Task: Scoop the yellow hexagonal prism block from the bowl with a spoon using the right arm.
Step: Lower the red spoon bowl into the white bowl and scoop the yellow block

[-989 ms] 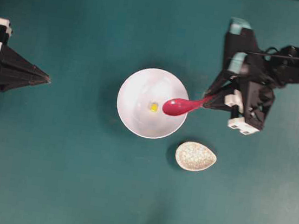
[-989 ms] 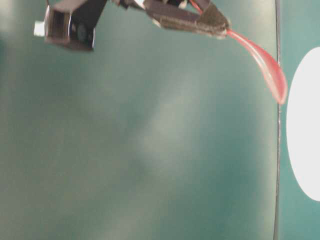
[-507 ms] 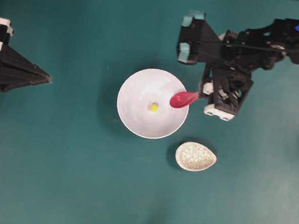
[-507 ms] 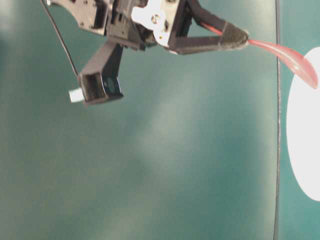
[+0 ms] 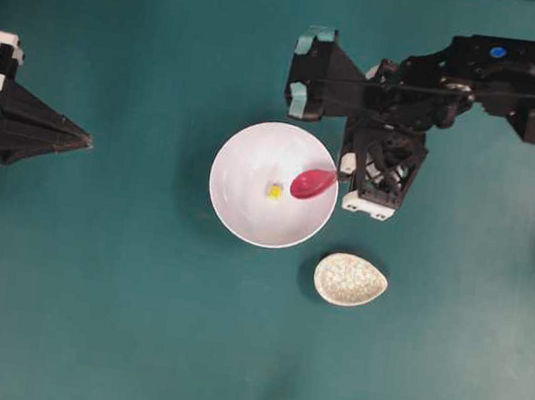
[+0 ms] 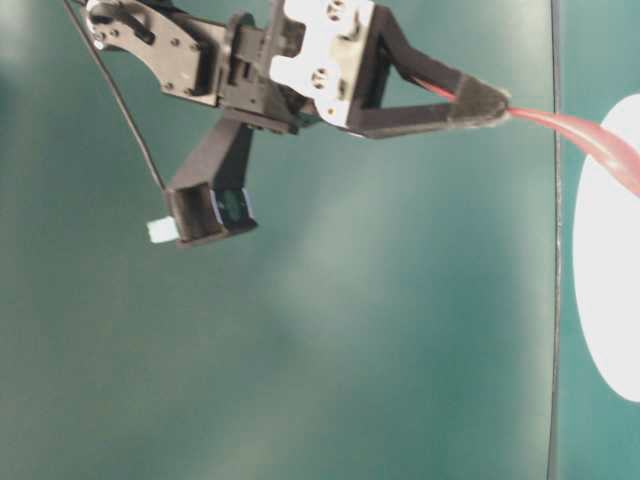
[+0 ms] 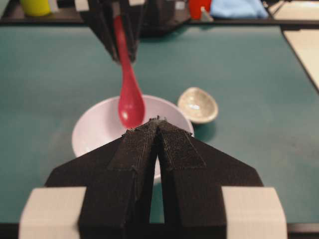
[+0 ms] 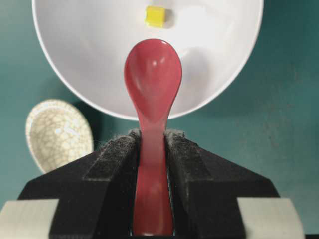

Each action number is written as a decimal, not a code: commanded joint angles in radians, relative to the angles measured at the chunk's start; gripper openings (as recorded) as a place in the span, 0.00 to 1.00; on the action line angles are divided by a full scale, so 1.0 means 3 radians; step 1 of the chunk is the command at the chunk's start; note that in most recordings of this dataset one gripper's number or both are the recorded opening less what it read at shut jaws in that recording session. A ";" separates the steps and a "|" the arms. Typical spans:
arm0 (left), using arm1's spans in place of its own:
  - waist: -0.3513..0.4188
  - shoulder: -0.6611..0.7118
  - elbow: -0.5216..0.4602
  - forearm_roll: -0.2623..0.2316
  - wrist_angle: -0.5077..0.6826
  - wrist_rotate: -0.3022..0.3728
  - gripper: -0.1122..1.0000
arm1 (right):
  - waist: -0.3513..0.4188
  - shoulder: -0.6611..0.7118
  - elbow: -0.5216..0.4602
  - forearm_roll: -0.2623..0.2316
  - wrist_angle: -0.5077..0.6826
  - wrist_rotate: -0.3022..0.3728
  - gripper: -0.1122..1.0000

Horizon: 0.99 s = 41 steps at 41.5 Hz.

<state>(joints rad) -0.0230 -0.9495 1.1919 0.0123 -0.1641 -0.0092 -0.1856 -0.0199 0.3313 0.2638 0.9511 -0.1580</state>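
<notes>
The white bowl (image 5: 242, 172) stands mid-table with the tiny yellow hexagonal prism block (image 5: 274, 191) lying in its middle. My right gripper (image 5: 342, 174) is shut on the handle of the pink-red spoon (image 5: 314, 182). The scoop hangs over the bowl's right side, just right of the block. In the right wrist view the spoon (image 8: 152, 74) points at the block (image 8: 155, 16), with a small gap between them, and the gripper (image 8: 152, 135) pinches the handle. My left gripper (image 5: 87, 142) sits shut at the far left, holding nothing.
A speckled beige oval spoon rest (image 5: 349, 279) lies on the teal table just below and right of the bowl. In the left wrist view, a yellow object (image 7: 36, 6), a red cup (image 7: 199, 7) and a blue cloth (image 7: 238, 8) line the far edge.
The right arm has swung left and turned its wrist, keeping hold of the spoon. The scoop has come closer to the block inside the bowl. The left arm has not moved.
</notes>
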 commanded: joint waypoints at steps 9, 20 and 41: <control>-0.0010 0.0020 -0.0087 0.0005 -0.0005 0.0005 0.10 | 0.0036 0.0082 -0.0056 -0.0005 -0.0174 0.0000 0.32; -0.0005 0.0020 -0.0087 0.0010 0.0015 0.0010 0.10 | 0.0077 0.0164 -0.0026 -0.0005 -0.0312 -0.0015 0.32; -0.0005 0.0015 -0.0087 0.0010 0.0026 0.0010 0.10 | 0.0138 0.0291 -0.0026 -0.0005 -0.0547 -0.0031 0.32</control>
<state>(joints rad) -0.0230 -0.9495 1.1919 0.0123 -0.1519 -0.0077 -0.1488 0.0798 0.3329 0.2638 0.8084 -0.1641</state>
